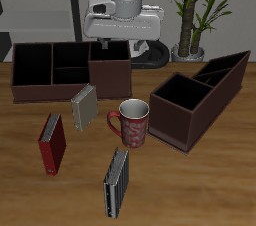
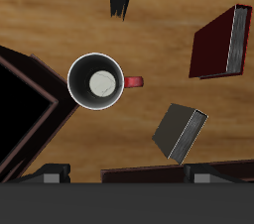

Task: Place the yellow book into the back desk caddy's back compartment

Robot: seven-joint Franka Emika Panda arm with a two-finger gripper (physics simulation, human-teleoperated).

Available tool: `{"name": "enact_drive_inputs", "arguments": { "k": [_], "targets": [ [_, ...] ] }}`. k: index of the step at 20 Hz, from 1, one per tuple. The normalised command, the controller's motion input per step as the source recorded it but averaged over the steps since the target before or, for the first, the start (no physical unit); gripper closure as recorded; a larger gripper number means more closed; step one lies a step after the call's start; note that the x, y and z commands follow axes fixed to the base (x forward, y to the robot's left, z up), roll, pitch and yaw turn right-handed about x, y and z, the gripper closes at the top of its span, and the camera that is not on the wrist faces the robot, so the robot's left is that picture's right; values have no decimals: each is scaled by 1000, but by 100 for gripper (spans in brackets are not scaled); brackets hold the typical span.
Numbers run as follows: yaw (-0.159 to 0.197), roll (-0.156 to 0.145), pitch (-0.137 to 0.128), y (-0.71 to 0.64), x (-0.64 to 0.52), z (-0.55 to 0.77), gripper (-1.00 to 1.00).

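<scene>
The yellow book [image 1: 84,105] stands tilted on the table in front of the back desk caddy [image 1: 30,75], a long dark brown box with a taller end section. Its back compartment [image 1: 70,56] is the rear narrow slot in the middle. My gripper [image 1: 125,36] hangs high above the right end of the caddy, open and empty. In the wrist view the yellow book [image 2: 181,132] lies below the gripper [image 2: 127,178], beside the caddy's edge [image 2: 149,175], with both fingertips [image 2: 50,176] far apart.
A red patterned mug [image 1: 133,122] stands beside the yellow book. A red book [image 1: 52,142] and a dark blue-black book [image 1: 117,182] stand nearer the table's front edge. A brown caddy with sloped sides [image 1: 200,95] stands beside the mug. A potted plant [image 1: 195,10] is behind.
</scene>
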Motion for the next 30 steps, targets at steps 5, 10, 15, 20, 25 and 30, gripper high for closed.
{"name": "enact_drive_inputs", "arguments": {
  "k": [5, 10, 15, 20, 25, 30],
  "targets": [
    [9, 38, 9, -109, -9, -50, -100],
    [-42, 22, -22, -325, -23, -5, -100],
    [-103, 2, -104, -392, -107, 14, -100],
    [-66, 11, -39, -257, -60, -122, -100],
    [-35, 30, -22, -347, -48, -158, -100],
    [15, 65, -26, -286, -92, -137, -100]
  ]
}}
